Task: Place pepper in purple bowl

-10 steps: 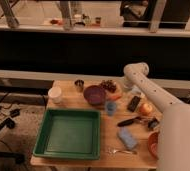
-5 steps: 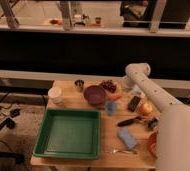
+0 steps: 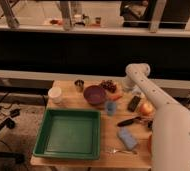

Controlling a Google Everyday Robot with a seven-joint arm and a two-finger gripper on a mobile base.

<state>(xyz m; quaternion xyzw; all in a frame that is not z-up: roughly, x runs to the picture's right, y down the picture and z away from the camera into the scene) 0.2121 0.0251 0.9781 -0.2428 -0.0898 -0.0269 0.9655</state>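
Observation:
The purple bowl (image 3: 94,94) stands at the back middle of the wooden table (image 3: 88,160). The small orange-red pepper (image 3: 117,96) lies on the table just right of the bowl, in front of the dark red berry cluster (image 3: 108,85). My white arm rises from the lower right, bends at the back of the table and points down. The gripper (image 3: 124,90) hangs close above the table, just right of the pepper and behind it. I cannot tell whether it touches the pepper.
A green tray (image 3: 70,132) fills the front left. A white cup (image 3: 54,95) and a metal cup (image 3: 79,85) stand at the back left. A small blue cup (image 3: 111,107), a dark block (image 3: 133,103), a yellow-orange fruit (image 3: 147,108), a dark utensil (image 3: 129,121), a blue sponge (image 3: 127,138) and a fork (image 3: 115,150) lie to the right.
The arm has barely shifted over the back right of the table. The pepper and the bowl have not moved.

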